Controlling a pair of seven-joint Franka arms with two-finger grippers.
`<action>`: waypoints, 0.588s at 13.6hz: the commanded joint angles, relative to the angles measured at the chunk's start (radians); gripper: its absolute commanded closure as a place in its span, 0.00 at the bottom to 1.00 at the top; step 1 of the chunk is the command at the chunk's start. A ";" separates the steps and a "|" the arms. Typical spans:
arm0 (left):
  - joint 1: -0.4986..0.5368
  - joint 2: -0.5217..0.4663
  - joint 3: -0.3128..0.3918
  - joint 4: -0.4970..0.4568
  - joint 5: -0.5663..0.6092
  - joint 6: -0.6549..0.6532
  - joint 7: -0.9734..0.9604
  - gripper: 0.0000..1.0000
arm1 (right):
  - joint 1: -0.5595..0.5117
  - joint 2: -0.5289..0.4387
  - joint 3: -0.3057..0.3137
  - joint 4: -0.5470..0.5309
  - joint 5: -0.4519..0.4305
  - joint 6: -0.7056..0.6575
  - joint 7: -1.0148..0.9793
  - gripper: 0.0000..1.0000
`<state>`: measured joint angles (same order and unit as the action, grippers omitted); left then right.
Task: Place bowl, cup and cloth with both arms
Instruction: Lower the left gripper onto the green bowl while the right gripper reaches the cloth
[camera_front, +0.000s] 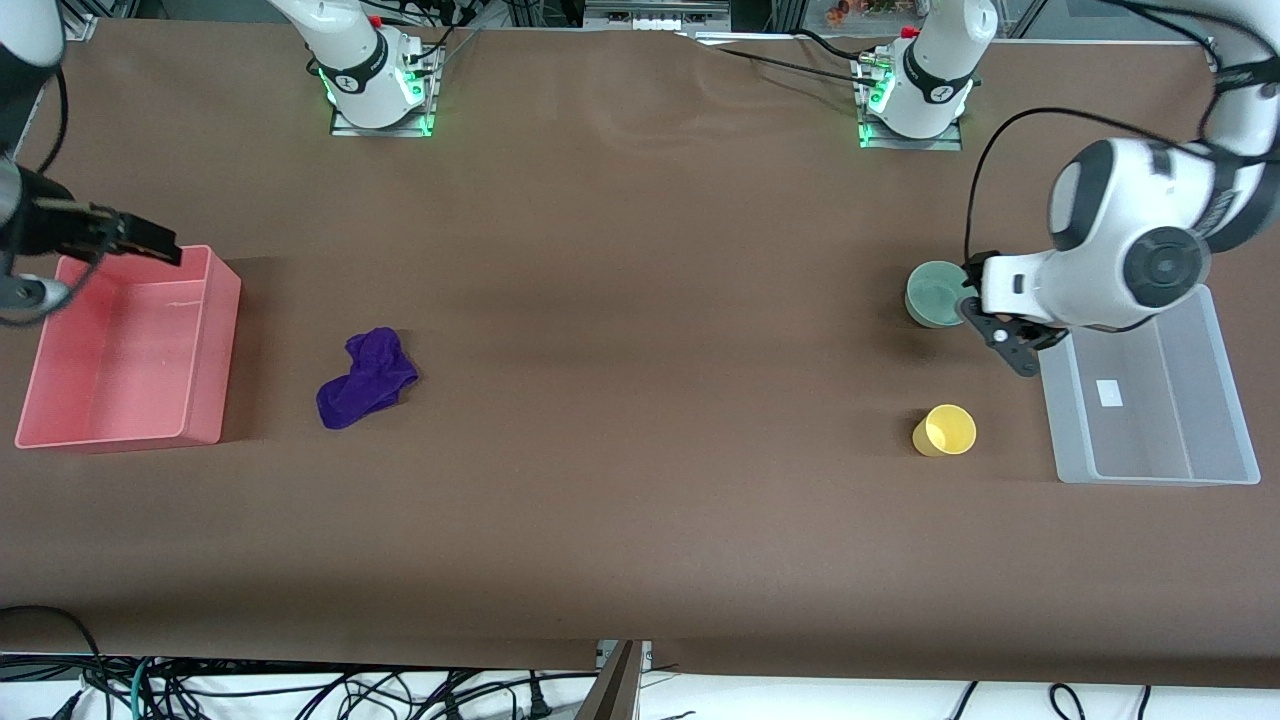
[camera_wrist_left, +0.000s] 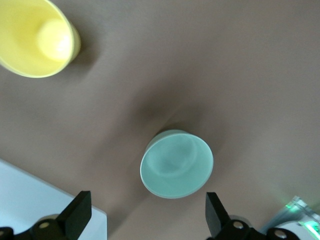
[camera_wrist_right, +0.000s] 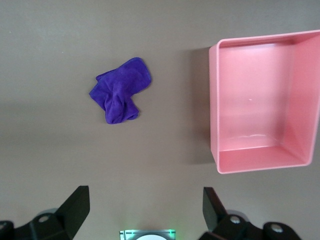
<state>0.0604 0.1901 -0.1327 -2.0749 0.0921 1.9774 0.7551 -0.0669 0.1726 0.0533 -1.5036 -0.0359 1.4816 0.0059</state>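
Note:
The mint-green bowl (camera_front: 937, 293) stands upright toward the left arm's end of the table, beside the clear bin. In the left wrist view the bowl (camera_wrist_left: 176, 163) lies just ahead of the fingers, not between them. My left gripper (camera_front: 998, 335) (camera_wrist_left: 147, 210) hangs open and empty over the table next to the bowl. The yellow cup (camera_front: 945, 430) (camera_wrist_left: 35, 37) stands upright, nearer the front camera than the bowl. The purple cloth (camera_front: 366, 378) (camera_wrist_right: 120, 90) lies crumpled beside the pink bin. My right gripper (camera_front: 150, 242) (camera_wrist_right: 145, 205) is open and empty, over the pink bin's farther rim.
A pink bin (camera_front: 210, 370) (camera_wrist_right: 215, 115) with nothing in it sits at the right arm's end. A clear bin (camera_front: 1150, 430) (camera_wrist_left: 30, 195), holding only a small white label, sits at the left arm's end. The brown table stretches between them.

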 joint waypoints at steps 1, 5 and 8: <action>0.007 -0.035 -0.007 -0.204 0.099 0.247 0.043 0.00 | 0.009 0.114 0.000 0.025 0.017 0.037 0.019 0.00; 0.010 0.035 -0.005 -0.290 0.167 0.472 0.043 0.00 | 0.058 0.200 0.000 0.010 0.007 0.103 0.019 0.00; 0.052 0.130 -0.005 -0.310 0.187 0.561 0.064 0.34 | 0.055 0.223 0.000 -0.064 0.056 0.208 0.035 0.00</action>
<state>0.0800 0.2580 -0.1332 -2.3860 0.2409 2.4937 0.7836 -0.0095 0.4034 0.0552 -1.5151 -0.0196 1.6236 0.0209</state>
